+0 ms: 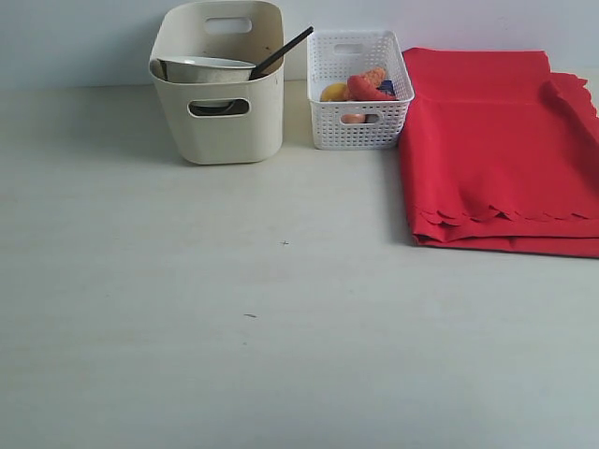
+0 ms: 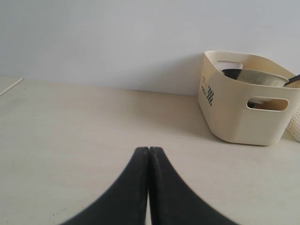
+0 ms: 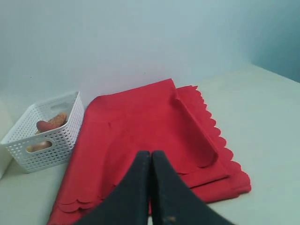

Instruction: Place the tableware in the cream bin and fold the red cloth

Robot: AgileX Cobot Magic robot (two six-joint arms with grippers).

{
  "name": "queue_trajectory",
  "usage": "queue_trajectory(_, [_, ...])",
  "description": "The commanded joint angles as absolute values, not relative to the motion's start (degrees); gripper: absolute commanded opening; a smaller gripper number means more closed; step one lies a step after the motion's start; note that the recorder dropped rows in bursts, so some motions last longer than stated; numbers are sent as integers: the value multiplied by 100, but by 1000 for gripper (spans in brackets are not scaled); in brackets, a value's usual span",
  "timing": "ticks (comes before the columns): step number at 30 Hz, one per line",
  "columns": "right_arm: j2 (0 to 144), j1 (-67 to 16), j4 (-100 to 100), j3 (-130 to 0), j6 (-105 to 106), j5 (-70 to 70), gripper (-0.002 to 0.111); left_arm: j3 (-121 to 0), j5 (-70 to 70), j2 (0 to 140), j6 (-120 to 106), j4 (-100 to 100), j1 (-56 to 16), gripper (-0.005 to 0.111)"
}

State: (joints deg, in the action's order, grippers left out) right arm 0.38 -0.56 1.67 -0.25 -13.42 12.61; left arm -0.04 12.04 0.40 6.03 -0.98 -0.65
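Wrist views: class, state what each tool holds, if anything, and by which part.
Nothing is held. The left tool and the right tool are both shut on nothing; the red cloth lies ungripped.

Tableware (image 1: 206,67) half-hidden inside cream bin (image 1: 225,138); red cloth (image 1: 496,150) partly out of frame

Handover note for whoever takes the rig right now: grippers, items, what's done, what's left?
Left gripper: shut, empty, raised over the table, facing the cream bin.
Right gripper: shut, empty, facing the red cloth.
Tableware: a pale bowl and a dark utensil handle show in the cream bin; the rest of its contents are hidden. None is seen on the table.
Red cloth: folded in layers beside the white lattice basket, scalloped edge on top.
Left: apparently nothing; check the bin's contents.
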Motion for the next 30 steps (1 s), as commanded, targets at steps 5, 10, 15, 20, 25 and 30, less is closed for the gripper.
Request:
queue_trajectory(5, [0,-35,125,0,-1189,1210,0,0,1184,0,597,-63,-58,3])
queue_trajectory(10, [0,-382,112,0,-1156,1185,0,0,1184,0,597,-63,-58,3])
queue_trajectory(15, [0,-601,44,0,-1156,1155,0,0,1184,0,597,-63,-58,3])
queue_trajectory(20, [0,-601,44,0,-1204,1151,0,0,1184,0,597,-63,-58,3])
queue_trajectory(25, [0,-601,44,0,-1204,1151,0,0,1184,0,597,-63,-58,3])
queue_trajectory(30, [0,-601,44,0,-1204,1151,0,0,1184,0,597,-63,-58,3])
